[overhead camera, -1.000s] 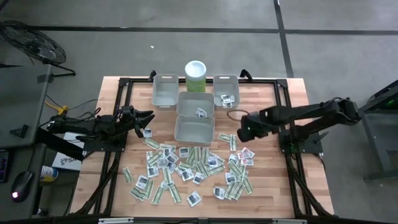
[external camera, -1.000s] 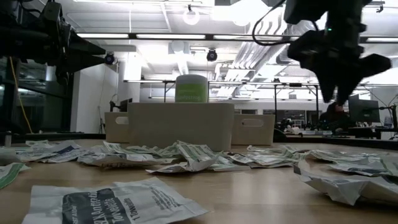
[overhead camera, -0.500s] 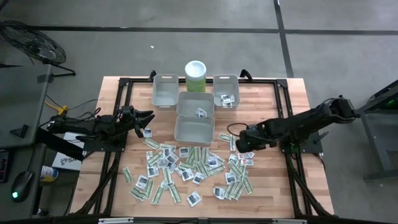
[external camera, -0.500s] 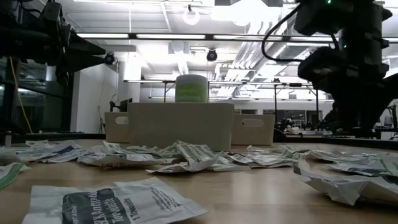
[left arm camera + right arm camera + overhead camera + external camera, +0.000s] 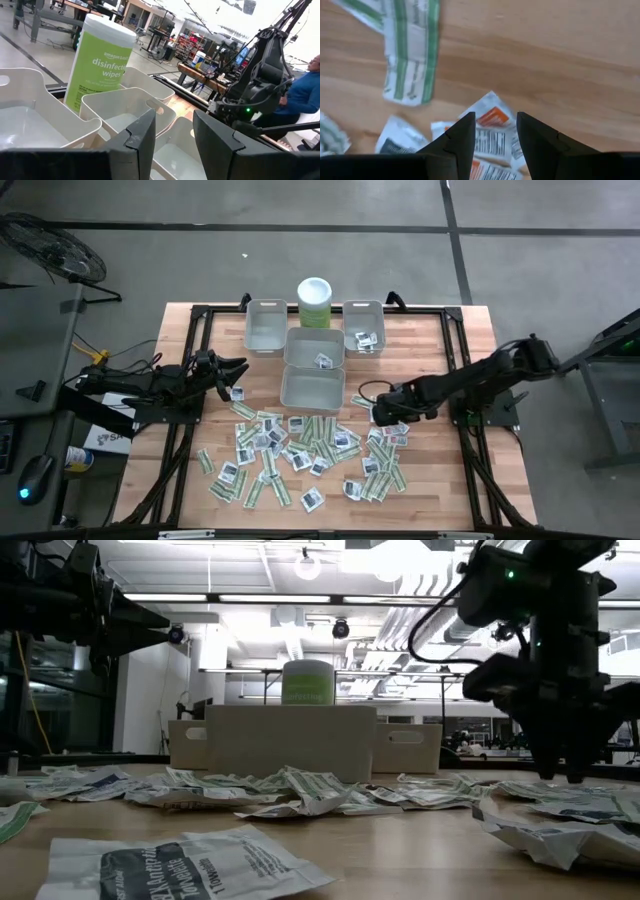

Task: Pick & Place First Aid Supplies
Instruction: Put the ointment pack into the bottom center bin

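Starting at the table's left edge, we see the left gripper (image 5: pixel 238 367) hovering above the wood near the far left part of the packet pile, its fingers (image 5: pixel 145 135) parted with nothing between them. In its wrist view it looks toward the bins and the green canister of wipes (image 5: pixel 100 62), so we judge this arm to be waiting.

Next comes the far edge of the table (image 5: pixel 470 470). The left grey bin (image 5: pixel 265 326) looks empty to us. The upper middle bin (image 5: pixel 315 347) holds one small packet (image 5: pixel 323 361), and the lower middle bin (image 5: pixel 312 387) shows nothing inside. The right bin (image 5: pixel 363 327) holds a few white square packets (image 5: pixel 364 339). So only a handful of supplies are sorted.

Most of the work is left. The first aid supplies (image 5: pixel 300 450) lie scattered across the middle and near half of the table, dozens of green-white strips and white squares, many overlapping. In the low view they form a crumpled ridge (image 5: pixel 290 792) in front of the bins.

Toward the right, the right gripper (image 5: pixel 378 416) is down low at the right end of the pile, just near of the lower middle bin. Its fingers (image 5: pixel 462 137) are spread and empty, poised over a white packet with orange print (image 5: pixel 490 125), with a green-striped strip (image 5: pixel 410 55) lying apart from it. We judge it is about to take that packet, not yet gripping.
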Tool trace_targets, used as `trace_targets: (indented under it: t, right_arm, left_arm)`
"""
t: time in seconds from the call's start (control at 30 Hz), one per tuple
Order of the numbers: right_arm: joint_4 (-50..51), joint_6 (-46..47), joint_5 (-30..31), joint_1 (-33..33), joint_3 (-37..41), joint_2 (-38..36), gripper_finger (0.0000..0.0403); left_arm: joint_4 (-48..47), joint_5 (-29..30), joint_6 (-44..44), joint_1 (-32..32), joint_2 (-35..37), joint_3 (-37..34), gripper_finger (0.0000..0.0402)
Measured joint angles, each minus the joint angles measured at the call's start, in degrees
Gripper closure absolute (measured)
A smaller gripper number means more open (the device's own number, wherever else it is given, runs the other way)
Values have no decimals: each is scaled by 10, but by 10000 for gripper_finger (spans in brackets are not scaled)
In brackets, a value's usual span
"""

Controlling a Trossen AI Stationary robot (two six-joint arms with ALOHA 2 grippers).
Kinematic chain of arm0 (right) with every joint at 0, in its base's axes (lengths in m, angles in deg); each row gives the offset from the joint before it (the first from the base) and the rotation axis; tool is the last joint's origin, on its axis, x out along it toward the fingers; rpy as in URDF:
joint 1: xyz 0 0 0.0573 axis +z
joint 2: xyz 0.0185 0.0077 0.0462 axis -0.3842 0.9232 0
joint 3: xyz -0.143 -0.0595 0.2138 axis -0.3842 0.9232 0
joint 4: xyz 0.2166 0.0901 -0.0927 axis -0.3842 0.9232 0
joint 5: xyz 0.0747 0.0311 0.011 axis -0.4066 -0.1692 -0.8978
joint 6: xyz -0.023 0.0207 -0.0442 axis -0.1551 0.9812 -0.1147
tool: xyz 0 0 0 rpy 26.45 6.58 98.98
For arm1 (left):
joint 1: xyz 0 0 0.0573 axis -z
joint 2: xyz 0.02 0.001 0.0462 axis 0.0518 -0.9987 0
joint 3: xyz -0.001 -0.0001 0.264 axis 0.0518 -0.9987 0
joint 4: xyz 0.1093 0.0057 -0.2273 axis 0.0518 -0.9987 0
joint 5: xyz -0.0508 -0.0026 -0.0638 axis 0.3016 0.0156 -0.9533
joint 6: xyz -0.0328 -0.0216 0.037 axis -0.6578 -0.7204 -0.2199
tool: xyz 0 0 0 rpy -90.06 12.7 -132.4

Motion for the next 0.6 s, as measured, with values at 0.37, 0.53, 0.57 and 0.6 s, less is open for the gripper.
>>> trace_targets:
  t: [0.37,0.53,0.57,0.6]
  right_arm:
    - [-1,2,10,0,-3,45,276]
    - [9,2,24,0,-3,46,319]
    - [10,2,26,1,-2,46,329]
    - [11,2,28,1,-2,46,340]
  left_arm:
    - [0,0,0,0,0,0,270]
    - [0,0,0,0,0,0,270]
    - [0,0,0,0,0,0,270]
    - [0,0,0,0,0,0,270]
